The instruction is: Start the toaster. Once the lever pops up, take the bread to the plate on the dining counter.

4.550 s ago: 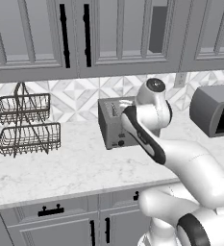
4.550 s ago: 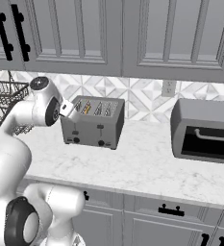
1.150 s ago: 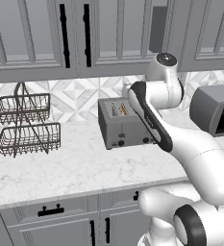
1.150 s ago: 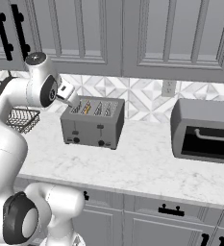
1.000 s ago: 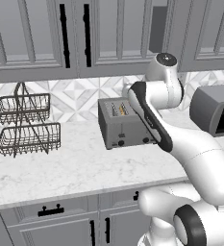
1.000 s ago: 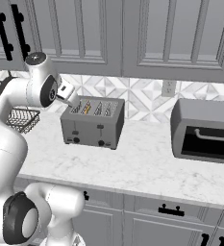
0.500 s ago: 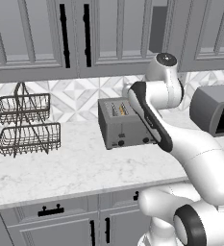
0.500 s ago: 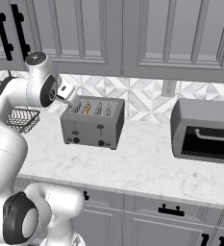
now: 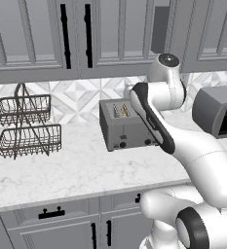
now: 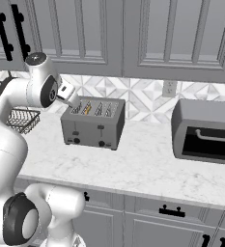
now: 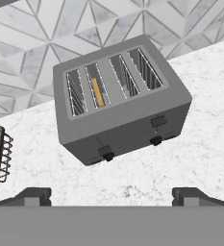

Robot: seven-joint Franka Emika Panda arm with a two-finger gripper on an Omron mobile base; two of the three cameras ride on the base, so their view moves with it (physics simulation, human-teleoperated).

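Bread (image 11: pixel 98 92) sunk in toaster (image 11: pixel 122 104) slot (crust edge showing), gripper (image 11: pixel 111 194) jaws spread above.

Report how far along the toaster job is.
Done: the bread sits low in the second slot of the toaster. In hand: the open gripper hovers empty above the front of the toaster. Left: whether the levers have been pressed is unclear; lifting out the bread and carrying it to the plate remain.
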